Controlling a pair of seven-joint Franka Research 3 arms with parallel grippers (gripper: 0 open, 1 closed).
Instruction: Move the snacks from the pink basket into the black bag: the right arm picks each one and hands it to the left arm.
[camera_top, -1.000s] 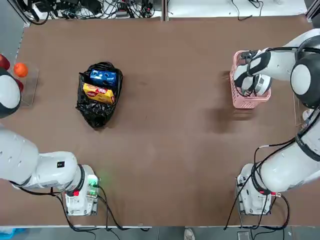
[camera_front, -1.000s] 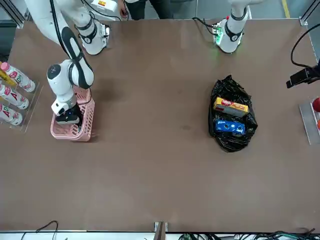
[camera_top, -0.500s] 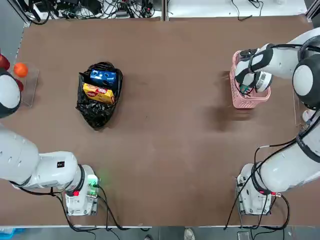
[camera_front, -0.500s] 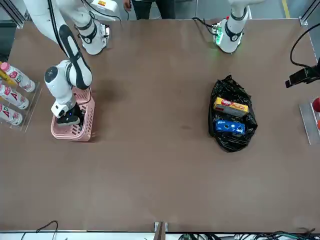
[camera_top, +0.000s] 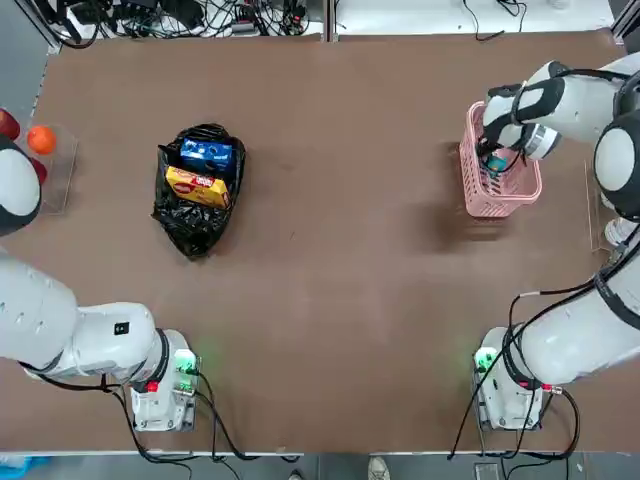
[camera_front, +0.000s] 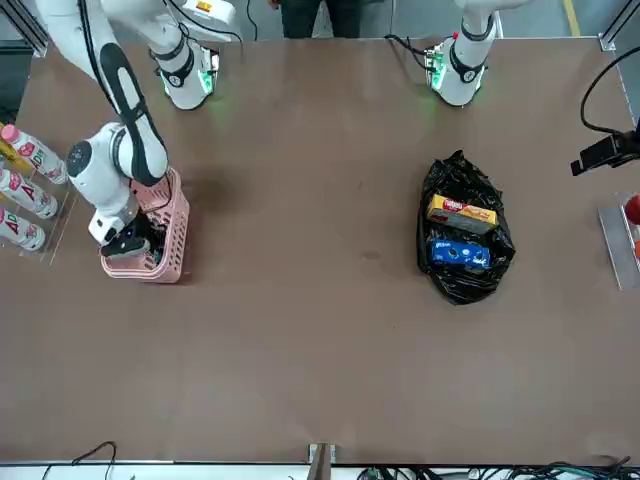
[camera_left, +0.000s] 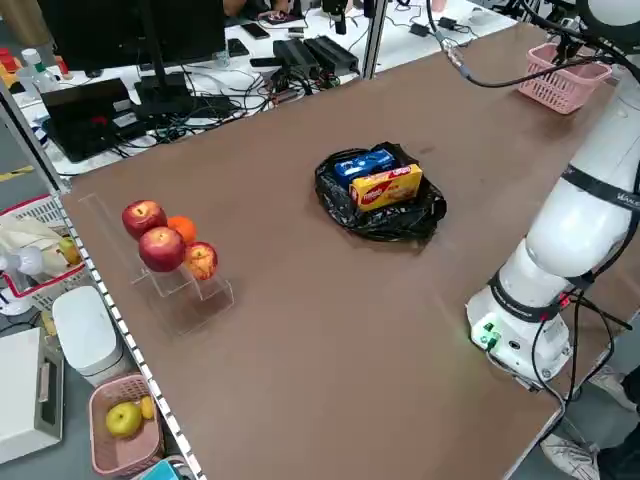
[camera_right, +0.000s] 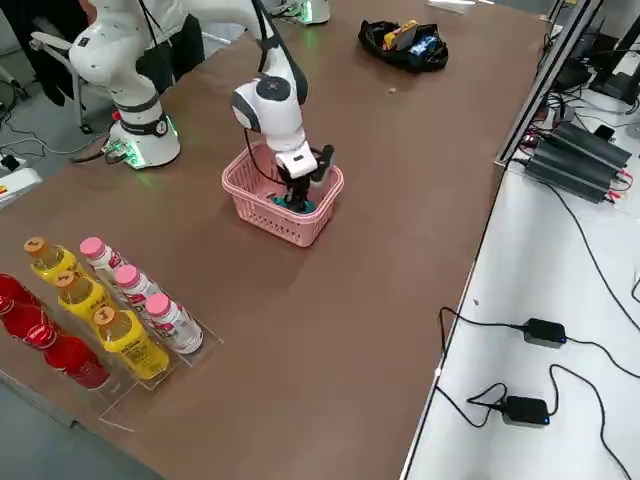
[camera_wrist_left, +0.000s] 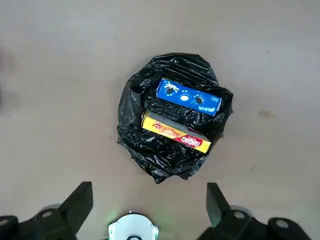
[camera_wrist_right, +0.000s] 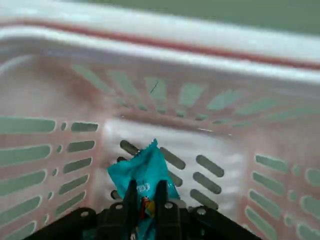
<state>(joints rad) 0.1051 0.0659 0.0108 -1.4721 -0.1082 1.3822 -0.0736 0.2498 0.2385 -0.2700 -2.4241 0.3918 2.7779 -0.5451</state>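
Note:
The pink basket (camera_top: 470, 185) stands at the table's right side. My right gripper (camera_wrist_right: 146, 200) reaches down inside it and is shut on a teal snack packet (camera_wrist_right: 142, 172), which hangs a little above the slotted floor. From overhead the right gripper (camera_top: 496, 158) sits over the basket's far half. The black bag (camera_top: 190, 228) lies left of centre, holding a blue packet (camera_top: 206, 154) and a yellow packet with red print (camera_top: 197, 186). My left gripper (camera_wrist_left: 147, 210) hovers high over the bag with its fingers (camera_wrist_left: 75, 205) spread wide and nothing between them.
A rack of bottles (camera_right: 120, 310) stands at the robot's right table edge, beyond the basket. Red and orange fruits (camera_left: 165, 245) sit on a clear stand at the left edge. Cables (camera_top: 180, 15) run along the far edge.
The right arm's wrist has swung toward the far right corner, uncovering more of the basket, while its gripper stays shut inside. The left arm and the bag have not moved.

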